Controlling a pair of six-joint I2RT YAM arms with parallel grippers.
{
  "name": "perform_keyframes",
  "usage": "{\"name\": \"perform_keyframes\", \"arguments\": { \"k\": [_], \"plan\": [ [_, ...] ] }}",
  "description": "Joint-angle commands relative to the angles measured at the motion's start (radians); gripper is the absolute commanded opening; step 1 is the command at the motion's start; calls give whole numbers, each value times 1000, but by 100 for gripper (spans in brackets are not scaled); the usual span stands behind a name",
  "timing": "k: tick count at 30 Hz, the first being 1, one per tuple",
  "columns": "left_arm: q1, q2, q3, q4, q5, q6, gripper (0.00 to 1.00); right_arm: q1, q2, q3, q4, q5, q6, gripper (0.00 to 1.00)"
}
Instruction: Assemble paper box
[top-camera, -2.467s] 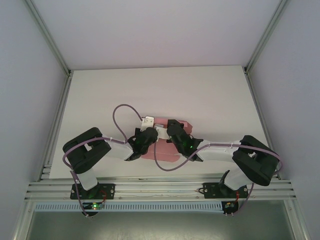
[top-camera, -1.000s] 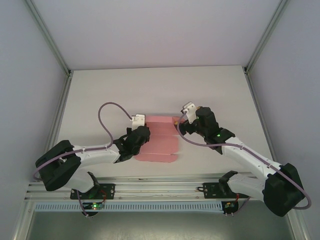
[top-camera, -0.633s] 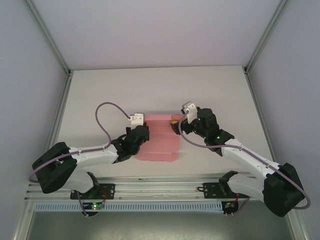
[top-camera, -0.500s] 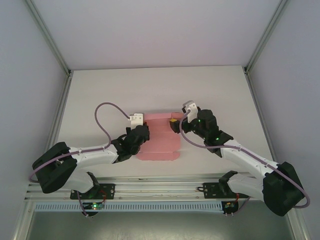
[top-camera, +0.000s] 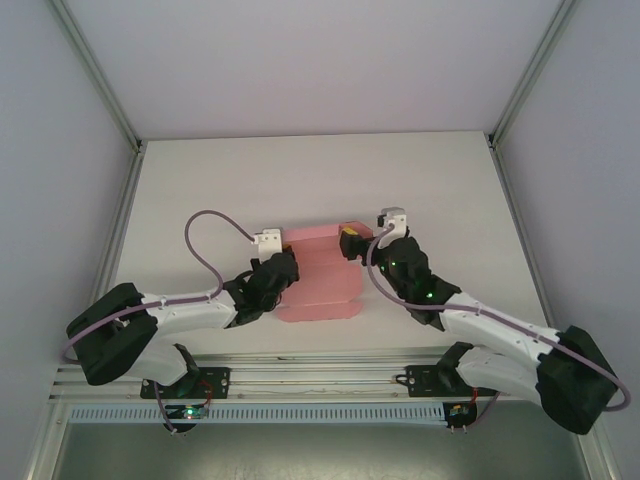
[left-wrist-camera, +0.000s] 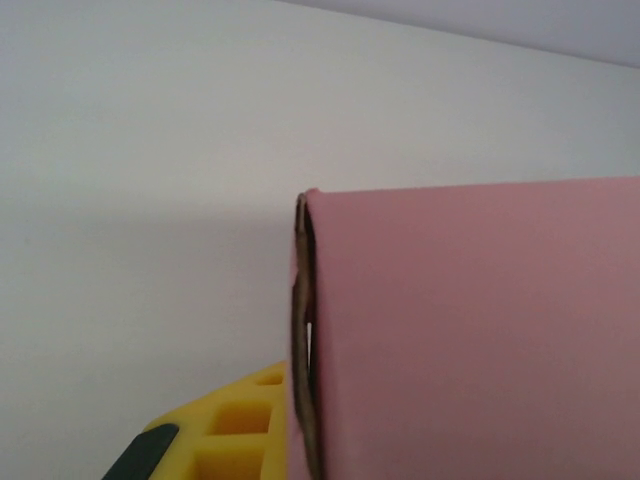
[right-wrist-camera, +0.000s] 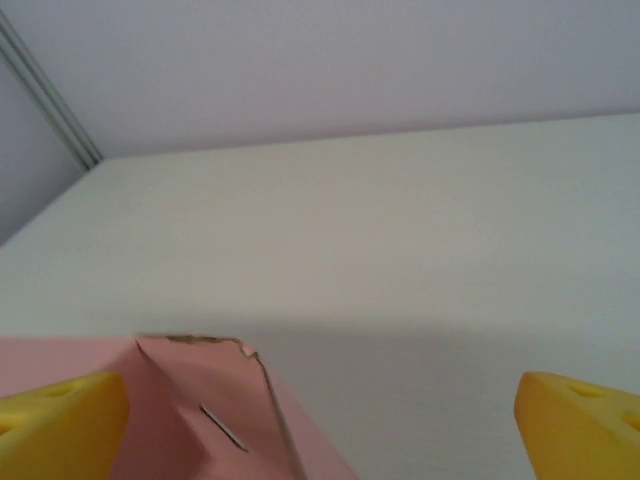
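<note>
The pink paper box (top-camera: 318, 278) is partly folded up between both arms. My left gripper (top-camera: 284, 282) sits at its left edge. In the left wrist view one yellow finger (left-wrist-camera: 232, 440) presses close against the card's edge (left-wrist-camera: 305, 340), and the pink panel (left-wrist-camera: 470, 340) hides the other finger. My right gripper (top-camera: 355, 248) is at the box's far right corner. In the right wrist view it (right-wrist-camera: 320, 430) stands wide open, with its left finger (right-wrist-camera: 60, 425) over the pink corner flap (right-wrist-camera: 200, 400) and its right finger (right-wrist-camera: 580, 425) over bare table.
The white table (top-camera: 320, 180) stretches behind the box to the back wall. Metal frame rails (top-camera: 110, 250) run along both sides, and a rail (top-camera: 320, 375) crosses the near edge by the arm bases.
The right arm has turned and risen, its gripper now open at the box's far right corner. The left gripper has stayed at the left edge.
</note>
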Motion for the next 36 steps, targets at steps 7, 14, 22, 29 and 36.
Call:
{"name": "perform_keyframes", "arguments": {
  "k": [7, 14, 22, 29, 36],
  "plan": [
    [-7, -36, 22, -95, -75, -95, 0, -43, -249, -95, -270, -59, 90, 98],
    [-7, -75, 12, -98, -69, -99, 0, -127, -292, -127, -448, -146, 69, 98],
    [-7, -117, 8, -125, -33, -91, 0, -161, -132, -122, -375, -155, 30, 98],
    [-7, -113, 5, -124, -12, -82, 0, -161, -65, -123, -226, -78, 7, 98],
    [-7, -104, 12, -119, 14, -68, 0, -159, -60, -129, -118, -158, -51, 98]
  ]
}}
